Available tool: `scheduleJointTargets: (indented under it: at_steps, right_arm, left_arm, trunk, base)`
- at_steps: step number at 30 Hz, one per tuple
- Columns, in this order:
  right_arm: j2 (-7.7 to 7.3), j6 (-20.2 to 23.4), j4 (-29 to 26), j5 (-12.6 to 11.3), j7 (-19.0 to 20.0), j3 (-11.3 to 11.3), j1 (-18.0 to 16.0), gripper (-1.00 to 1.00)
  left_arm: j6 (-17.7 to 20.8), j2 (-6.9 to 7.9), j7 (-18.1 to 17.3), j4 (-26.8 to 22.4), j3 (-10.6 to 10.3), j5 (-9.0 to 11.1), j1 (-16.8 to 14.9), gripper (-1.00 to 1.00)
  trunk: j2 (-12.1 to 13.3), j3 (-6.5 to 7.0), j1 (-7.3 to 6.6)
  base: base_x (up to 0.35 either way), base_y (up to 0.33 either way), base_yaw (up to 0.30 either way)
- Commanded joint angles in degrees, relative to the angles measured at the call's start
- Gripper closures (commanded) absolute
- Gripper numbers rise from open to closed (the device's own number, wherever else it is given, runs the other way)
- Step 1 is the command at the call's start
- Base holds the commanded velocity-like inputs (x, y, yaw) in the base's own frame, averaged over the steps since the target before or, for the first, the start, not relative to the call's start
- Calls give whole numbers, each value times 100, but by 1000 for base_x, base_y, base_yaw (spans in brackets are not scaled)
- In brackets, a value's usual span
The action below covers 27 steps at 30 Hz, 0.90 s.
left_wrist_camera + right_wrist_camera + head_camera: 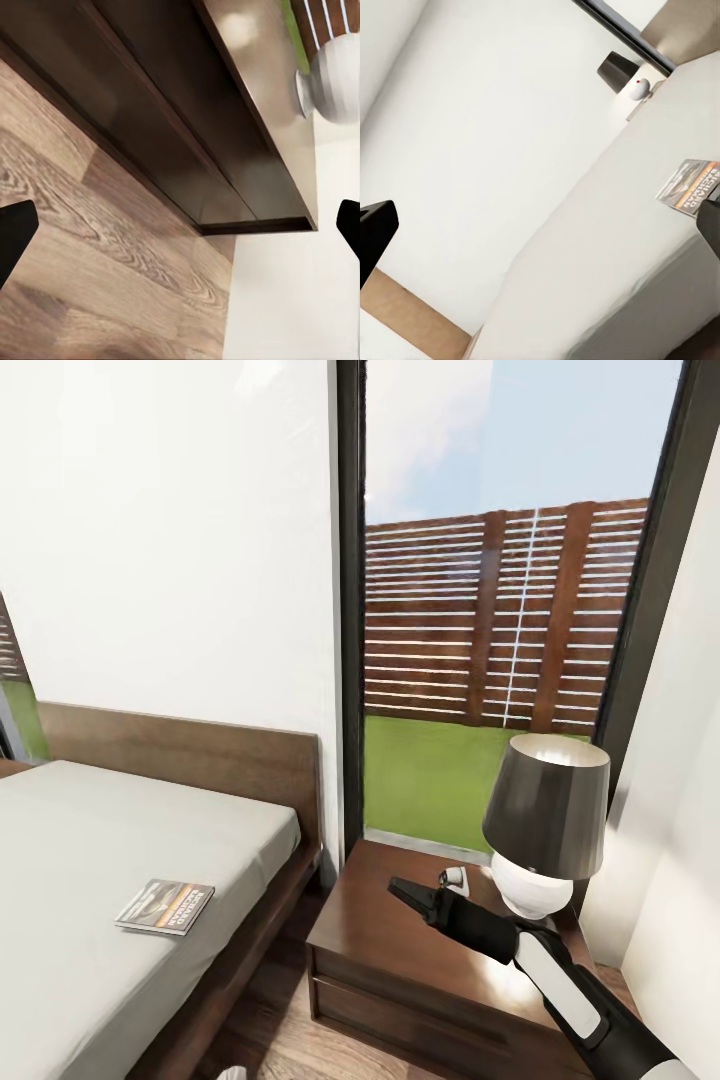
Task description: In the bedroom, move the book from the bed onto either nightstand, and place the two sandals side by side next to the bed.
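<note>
The right arm (560, 980) is reaching forward and left from the lower right of the head view, its black-and-white forearm slanting upward. The right gripper (412, 893) seems nearly closed there, though its wrist camera is showing the fingers (375, 232) spread wide. The left gripper's fingers (13, 232) are standing wide apart.

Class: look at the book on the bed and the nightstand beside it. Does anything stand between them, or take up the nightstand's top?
Nothing visible lies between the book and the nightstand. A lamp takes its back right corner, and the right gripper hovers over it.
</note>
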Motion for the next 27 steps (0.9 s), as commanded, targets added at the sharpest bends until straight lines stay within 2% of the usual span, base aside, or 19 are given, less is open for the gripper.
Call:
scheduleJointTargets:
  at_steps: [1,9,18,23,27]
  right_arm:
    - [-3,41,1,-57,-11,12,-6,-100]
    - [2,14,4,-53,-7,16,-6,-100]
    - [-24,-450,5,-51,2,24,-6,-100]
    - [-29,-557,13,-51,-10,24,-6,-100]
    - [-32,-618,58,-54,-18,23,-6,-100]
  left_arm:
    - [-18,-2,-13,2,-46,71,10,-100]
    - [-29,11,24,7,-45,220,71,-100]
    - [-35,21,1,8,-45,336,130,-100]
    - [-38,20,-10,9,-46,375,175,-100]
    - [-83,6,-26,6,-46,607,300,-100]
  trunk:
    - [-3,-6,-1]
    - [-3,-6,-1]
    - [-3,-6,-1]
    - [-3,-6,-1]
    - [-3,-9,-1]
  base:
    - [0,0,0]
    - [0,0,0]
    - [0,0,0]
    - [0,0,0]
    - [0,0,28]
